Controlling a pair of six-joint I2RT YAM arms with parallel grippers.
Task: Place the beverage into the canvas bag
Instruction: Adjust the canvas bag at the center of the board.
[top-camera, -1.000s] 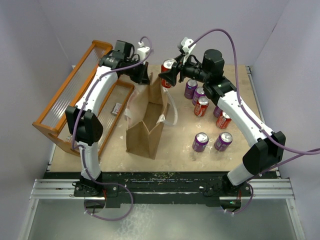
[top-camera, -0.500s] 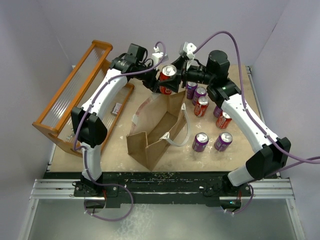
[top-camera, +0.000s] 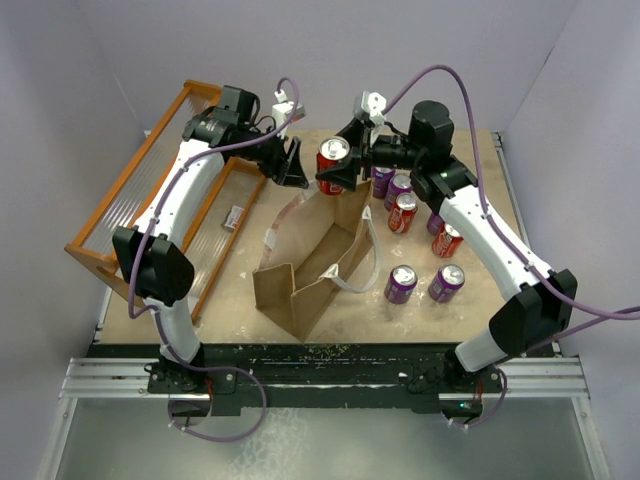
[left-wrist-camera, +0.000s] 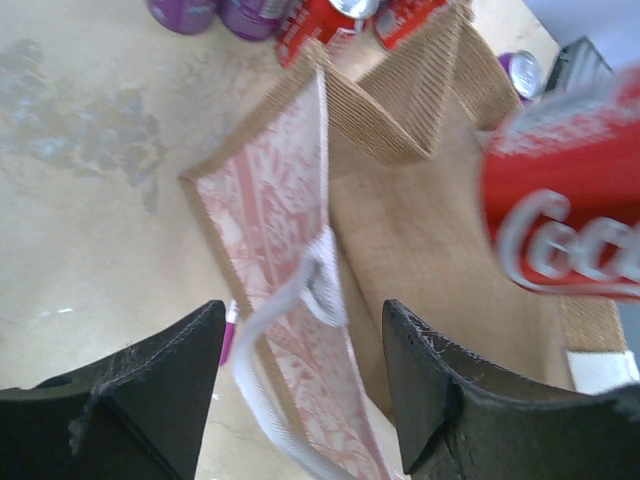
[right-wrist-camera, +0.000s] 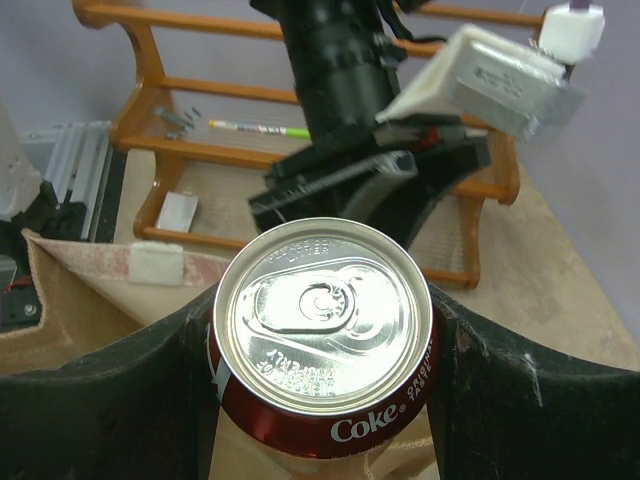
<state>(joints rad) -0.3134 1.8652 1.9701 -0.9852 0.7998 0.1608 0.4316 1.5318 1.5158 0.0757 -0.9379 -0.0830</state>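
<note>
The beverage, a red Coke can (top-camera: 332, 165) (right-wrist-camera: 322, 330), hangs upright over the far end of the canvas bag (top-camera: 312, 250), with my right gripper (top-camera: 345, 163) (right-wrist-camera: 322, 345) shut on its sides. The tan bag stands with its mouth open and its white handles (top-camera: 350, 270) drooping. My left gripper (top-camera: 291, 160) (left-wrist-camera: 302, 320) is open just left of the can, above the bag's far left rim. In the left wrist view a white handle (left-wrist-camera: 300, 300) and the bag's pink-patterned wall (left-wrist-camera: 270, 220) lie between the spread fingers, ungripped, and the can (left-wrist-camera: 565, 215) shows at the right.
An orange slatted rack (top-camera: 140, 200) stands along the left side, with a small card (top-camera: 231, 217) on its lower shelf. Several purple and red cans (top-camera: 403, 212) stand right of the bag, two purple ones (top-camera: 401, 283) nearer the front. Grey walls close in the table.
My left gripper has opened, let go of the bag's far rim and drawn back left. The bag's mouth stands wider and has swung right. The can has come a little toward the bag.
</note>
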